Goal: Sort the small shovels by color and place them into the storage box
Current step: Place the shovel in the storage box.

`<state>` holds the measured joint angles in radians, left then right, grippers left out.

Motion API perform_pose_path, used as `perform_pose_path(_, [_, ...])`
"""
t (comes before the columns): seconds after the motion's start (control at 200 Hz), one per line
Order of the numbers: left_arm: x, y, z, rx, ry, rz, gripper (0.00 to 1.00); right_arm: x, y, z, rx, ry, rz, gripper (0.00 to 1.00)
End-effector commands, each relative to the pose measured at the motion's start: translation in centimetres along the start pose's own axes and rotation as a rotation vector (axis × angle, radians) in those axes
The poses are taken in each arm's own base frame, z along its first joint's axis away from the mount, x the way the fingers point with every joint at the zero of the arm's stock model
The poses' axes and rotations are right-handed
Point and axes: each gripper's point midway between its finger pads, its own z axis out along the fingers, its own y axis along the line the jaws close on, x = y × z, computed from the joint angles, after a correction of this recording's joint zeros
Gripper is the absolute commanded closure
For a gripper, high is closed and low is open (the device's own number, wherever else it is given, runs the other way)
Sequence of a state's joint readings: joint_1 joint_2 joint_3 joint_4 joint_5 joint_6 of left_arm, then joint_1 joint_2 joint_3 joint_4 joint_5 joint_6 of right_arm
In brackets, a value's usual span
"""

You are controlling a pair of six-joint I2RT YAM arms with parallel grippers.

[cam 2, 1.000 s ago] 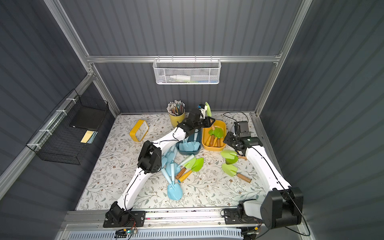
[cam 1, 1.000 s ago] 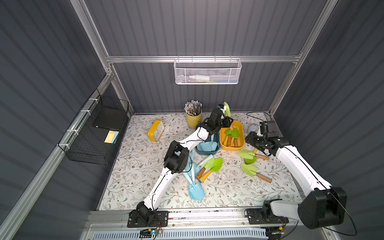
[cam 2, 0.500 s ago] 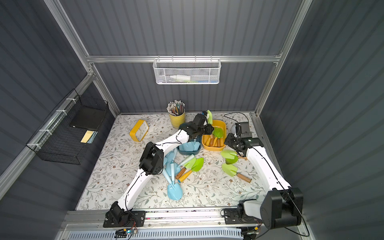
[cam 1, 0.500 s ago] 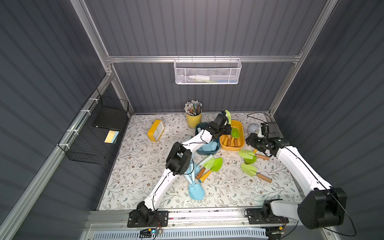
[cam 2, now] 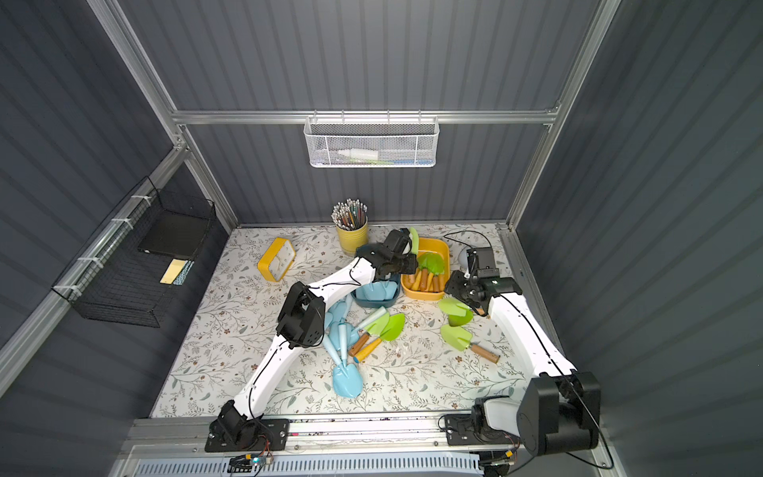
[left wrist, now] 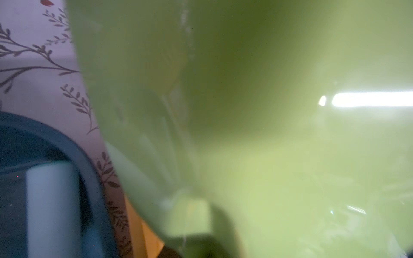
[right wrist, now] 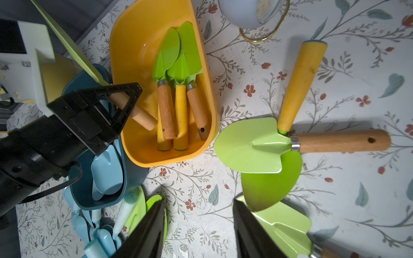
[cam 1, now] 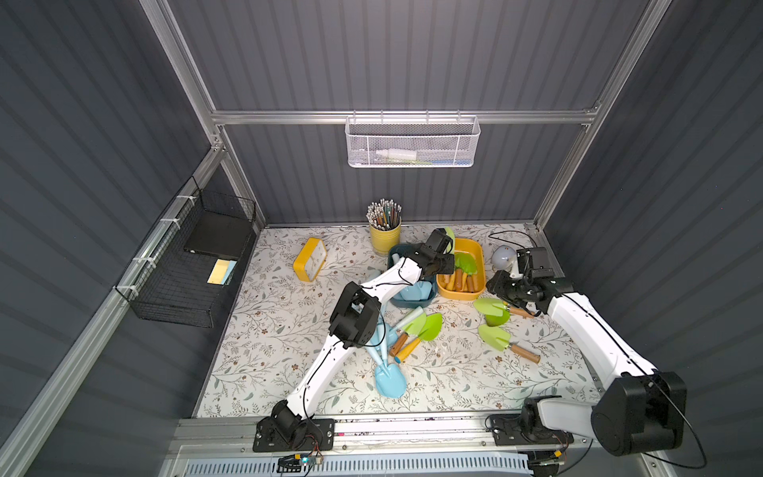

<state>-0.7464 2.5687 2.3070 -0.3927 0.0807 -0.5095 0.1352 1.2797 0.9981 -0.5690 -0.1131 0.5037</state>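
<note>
1. Firmly clamped on the wooden handle of a green shovel [right wrist: 140,117]: left end effector [right wrist: 121,99], blade tilted upward, above where the blue storage box [cam 1: 394,254] and yellow storage box [cam 1: 479,252] sit side by side.
2. Partly open and empty: right end effector [right wrist: 199,234], hovering over loose green shovels [cam 1: 491,312] on the tabletop [cam 1: 289,330].
3. Sorted green shovels [right wrist: 178,67] in the yellow box, pale blue shovels [right wrist: 107,169] in the blue.
4. Mid-tabletop, two more green ones [cam 1: 425,326] beside a pale blue pile [cam 1: 390,378].

Left tool [right wrist: 121,101] clamped (arm outstretched); right tool [right wrist: 199,227] parted, hovering.
</note>
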Motion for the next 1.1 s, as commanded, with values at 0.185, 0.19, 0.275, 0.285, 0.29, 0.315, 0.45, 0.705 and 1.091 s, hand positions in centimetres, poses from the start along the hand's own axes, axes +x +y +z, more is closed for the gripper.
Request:
perform_pose_path(0.185, [5.1, 0.8, -0.1, -0.053, 0.169, 0.048, 1.00, 1.1, -0.6, 0.7, -0.001, 0.031, 0.006, 0.47])
perform_pose_path(0.19, [5.1, 0.9, -0.1, -0.053, 0.170, 0.048, 1.00, 1.1, -0.6, 0.7, -0.001, 0.031, 0.006, 0.47])
perform_pose_path(0.275, [5.9, 1.0, -0.2, -0.051, 0.188, 0.049, 1.00, 1.2, -0.6, 0.8, -0.007, 0.030, 0.011, 0.47])
perform_pose_path(0.285, [5.9, 1.1, -0.2, -0.053, 0.188, 0.048, 1.00, 1.2, -0.7, 0.8, -0.006, 0.029, 0.012, 0.47])
perform_pose_path(0.29, [6.0, 1.1, -0.2, -0.054, 0.191, 0.048, 1.00, 1.1, -0.6, 0.7, -0.007, 0.027, 0.013, 0.47])
perform_pose_path(0.315, [6.2, 1.2, -0.1, -0.055, 0.194, 0.048, 1.00, 1.2, -0.6, 0.8, -0.008, 0.029, 0.015, 0.47])
perform_pose_path(0.45, [6.1, 0.9, 0.0, -0.038, 0.196, 0.046, 0.79, 1.2, -0.6, 0.8, -0.011, 0.029, 0.016, 0.47])
perform_pose_path(0.705, [5.1, -1.1, 0.0, 0.054, 0.173, 0.045, 0.74, 0.9, -0.4, 0.5, -0.019, 0.016, 0.010, 0.47])
perform_pose_path(1.091, [2.7, -2.5, -2.2, 0.073, 0.120, 0.044, 0.38, 0.6, -0.2, 0.2, -0.022, 0.009, -0.007, 0.44])
